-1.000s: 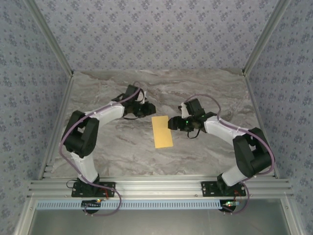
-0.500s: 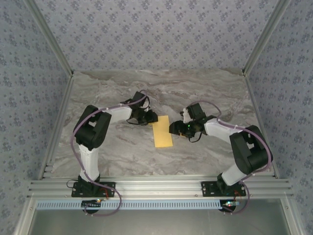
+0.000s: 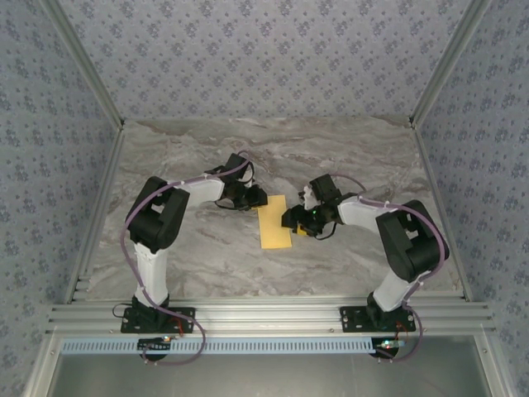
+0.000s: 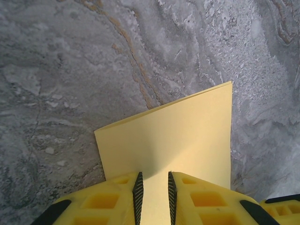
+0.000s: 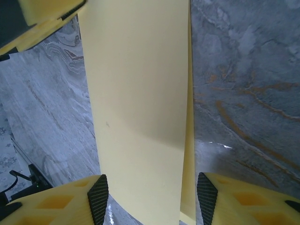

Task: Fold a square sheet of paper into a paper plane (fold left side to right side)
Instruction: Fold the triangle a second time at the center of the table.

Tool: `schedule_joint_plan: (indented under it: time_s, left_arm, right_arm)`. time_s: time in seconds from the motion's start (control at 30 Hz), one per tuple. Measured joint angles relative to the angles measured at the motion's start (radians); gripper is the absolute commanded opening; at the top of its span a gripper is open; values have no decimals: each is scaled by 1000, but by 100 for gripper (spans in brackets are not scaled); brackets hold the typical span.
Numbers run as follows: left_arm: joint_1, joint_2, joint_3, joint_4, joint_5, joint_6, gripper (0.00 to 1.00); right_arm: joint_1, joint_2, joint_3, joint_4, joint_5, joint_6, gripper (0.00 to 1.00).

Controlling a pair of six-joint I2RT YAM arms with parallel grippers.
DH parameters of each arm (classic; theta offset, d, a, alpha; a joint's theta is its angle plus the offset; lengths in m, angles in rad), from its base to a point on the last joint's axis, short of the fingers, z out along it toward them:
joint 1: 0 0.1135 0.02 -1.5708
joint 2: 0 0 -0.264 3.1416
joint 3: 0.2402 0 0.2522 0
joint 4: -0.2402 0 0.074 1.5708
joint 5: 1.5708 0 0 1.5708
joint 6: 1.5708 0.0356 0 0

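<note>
The square sheet of paper (image 3: pixel 274 223) lies on the marble table folded in half, a narrow yellow rectangle. My left gripper (image 3: pixel 258 200) is over its far left corner. In the left wrist view its jaws (image 4: pixel 153 187) stand a narrow gap apart above the paper (image 4: pixel 178 136), with nothing pinched between them. My right gripper (image 3: pixel 291 222) is at the paper's right edge. Seen from the right wrist, it (image 5: pixel 152 192) is open wide and straddles the paper (image 5: pixel 136 93). A sliver of the lower layer (image 5: pixel 188 187) shows beside the upper one.
The marble table (image 3: pixel 190 248) is bare around the paper. Patterned walls and metal posts enclose it on three sides. A finger of the left gripper (image 5: pixel 47 18) shows at the top left of the right wrist view.
The left gripper came down to the paper's far left corner, then stayed there. The right gripper slid in to the paper's right edge and its jaws narrowed a little.
</note>
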Motion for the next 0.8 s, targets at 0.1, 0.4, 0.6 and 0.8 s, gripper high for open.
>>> schedule_joint_plan:
  time_s: [0.1,0.4,0.6,0.8]
  left_arm:
    - [0,0,0,0,0,0,24]
    - [0,0,0,0,0,4,25]
    - [1,-18,0,-8,-5,33,39]
    - [13,-197,-93,16,-31,64,51]
  right_arm:
    - [11,25,11,4,-8,12,56]
    - [27,61,33,28,-22,53,52]
    - [22,62,33,74,-40,87,44]
    - [-1,72,45,105,-62,113,41]
